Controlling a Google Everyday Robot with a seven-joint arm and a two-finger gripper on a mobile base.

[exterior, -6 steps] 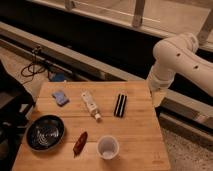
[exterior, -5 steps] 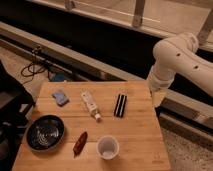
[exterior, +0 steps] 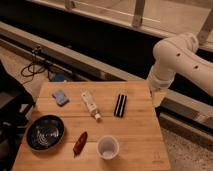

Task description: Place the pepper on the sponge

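Left of the jaws of the gripper (exterior: 158, 96) at the table (exterior: 140, 145) edge lie bar (exterior: 120, 105), bottle (exterior: 90, 104), sponge (exterior: 60, 97); nearer front, pepper (exterior: 80, 143) between bowl (exterior: 45, 132) and cup (exterior: 107, 147).

Pale wood-grain surface (exterior: 135, 140), glossy dark red pepper (exterior: 80, 143), light-blue sponge (exterior: 60, 97), dark bowl (exterior: 45, 133) with ringed pattern, white bottle (exterior: 90, 105), black bar (exterior: 120, 105), whitish cup (exterior: 107, 147), white arm (exterior: 175, 60), pale tan gripper (exterior: 158, 97) just off the surface's right edge

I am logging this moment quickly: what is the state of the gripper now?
Gripper: cannot be told; it hangs beside the right edge of the table, and the pepper lies on the table.
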